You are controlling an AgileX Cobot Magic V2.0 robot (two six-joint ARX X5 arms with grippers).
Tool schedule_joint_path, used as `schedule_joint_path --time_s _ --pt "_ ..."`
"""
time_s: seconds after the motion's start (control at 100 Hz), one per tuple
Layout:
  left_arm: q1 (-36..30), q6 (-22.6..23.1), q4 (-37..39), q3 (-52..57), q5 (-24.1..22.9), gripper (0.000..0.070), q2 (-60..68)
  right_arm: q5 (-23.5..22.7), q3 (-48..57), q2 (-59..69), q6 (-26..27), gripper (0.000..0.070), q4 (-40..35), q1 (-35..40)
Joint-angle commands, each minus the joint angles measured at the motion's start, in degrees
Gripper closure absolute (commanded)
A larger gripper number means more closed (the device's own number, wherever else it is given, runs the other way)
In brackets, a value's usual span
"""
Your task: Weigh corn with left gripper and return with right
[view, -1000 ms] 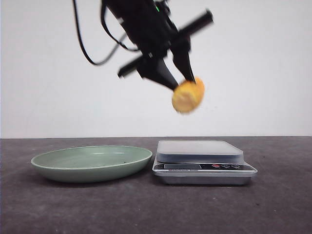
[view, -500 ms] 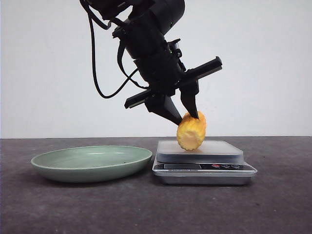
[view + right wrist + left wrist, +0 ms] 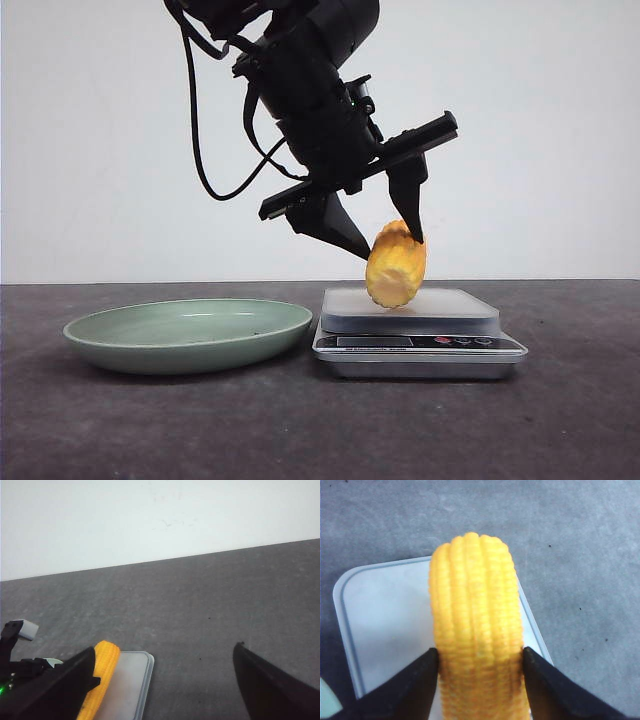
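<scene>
The corn (image 3: 396, 268) is a stubby yellow cob standing tilted on the silver scale (image 3: 420, 342), its lower end on the platform. My left gripper (image 3: 390, 248) comes down on it from the upper left. In the left wrist view the two black fingertips (image 3: 427, 662) sit at both sides of the corn (image 3: 476, 625) over the pale platform (image 3: 385, 615), and my left gripper (image 3: 480, 652) is opening to let it go. My right gripper (image 3: 160, 680) is open and empty, out of the front view. The right wrist view shows the corn (image 3: 104, 672) beside the platform (image 3: 127, 685).
A pale green plate (image 3: 190, 335) lies on the dark grey table, left of the scale. The scale has a display and buttons on its front. A white wall stands behind the table.
The left gripper came down from high up and set the corn on the scale platform. In the last half second the corn tilted a little, and the fingers look slightly wider apart.
</scene>
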Motion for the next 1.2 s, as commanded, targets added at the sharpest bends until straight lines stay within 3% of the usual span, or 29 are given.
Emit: schedule_joint_path --time_s 0.0,0.29,0.38,0.42,0.71,0.88,1.19 --pt "-0.66 0.81 0.70 1.57 -0.81 0.0385 1.05 -0.07 0.90 0.17 -0.48 0.0142 0.37 0.04" --pt "0.02 1.25 0.68 1.57 -2.93 0.0371 1.05 -0.04 0.90 0.17 -0.50 0.0142 -0.04 0.04" --pt "0.02 1.27 0.70 1.57 -2.91 0.0247 1.05 -0.04 0.90 0.17 -0.50 0.0142 -0.11 0.04" --pt "0.00 1.49 0.68 1.57 -2.91 0.0223 1.05 -0.04 0.90 0.17 -0.50 0.0142 -0.11 0.04" --pt "-0.07 2.64 0.61 1.57 -2.93 0.0224 1.05 -0.04 0.90 0.17 -0.50 0.0143 -0.26 0.04" --pt "-0.04 5.88 -1.27 2.12 -3.34 0.0224 -1.05 -0.04 0.90 0.17 -0.52 0.0142 -0.37 0.04" --pt "1.60 13.03 -4.55 2.16 -5.99 0.0224 -18.14 -0.57 0.90 0.17 -0.55 0.0142 -0.83 0.04"
